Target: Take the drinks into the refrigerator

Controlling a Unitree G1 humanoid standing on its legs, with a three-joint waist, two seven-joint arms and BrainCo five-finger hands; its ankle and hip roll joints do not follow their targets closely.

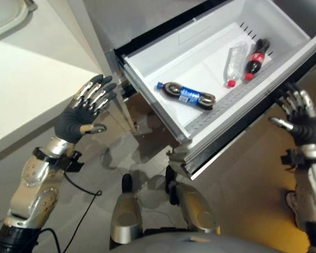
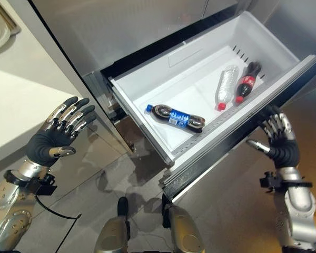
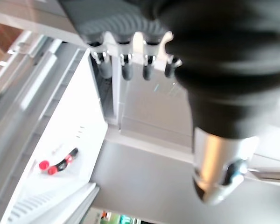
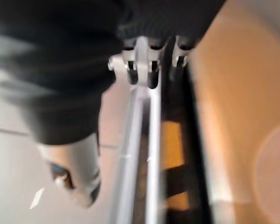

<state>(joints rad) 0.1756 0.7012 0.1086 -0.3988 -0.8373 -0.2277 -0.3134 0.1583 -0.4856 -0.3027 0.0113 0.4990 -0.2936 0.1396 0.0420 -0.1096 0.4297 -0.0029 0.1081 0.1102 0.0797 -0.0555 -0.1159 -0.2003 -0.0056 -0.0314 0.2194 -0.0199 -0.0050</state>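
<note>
Left hand (image 1: 87, 108) raised beside the refrigerator's front, just left of the drawer's back-left corner, fingers spread and straight, holding nothing. Right hand (image 2: 278, 138) up at the drawer's front panel near its right end, fingers extended against or just under the lip; released, nothing in its grasp. Whether the tips actually bear on the panel is hard to say, since the right wrist view is smeared. Drawer (image 1: 163, 110) pulled well out, tilting across the view. Inside, nearest the front: dark cola bottle with blue label (image 1: 188, 95), lying flat, long axis slanting across the drawer, cap toward the left hand. Farther in, toward the right end: clear bottle with red cap (image 1: 235, 62) and small cola bottle with red label (image 1: 255, 56), side by side, both lying with caps toward the drawer's left end. All three drinks already sit in the drawer, so the likely next job is shutting it. The panel lies directly ahead of the right hand, which is the nearer one; the push runs along the drawer's slide, away from the robot. Drawer's far right corner is cut off.
</note>
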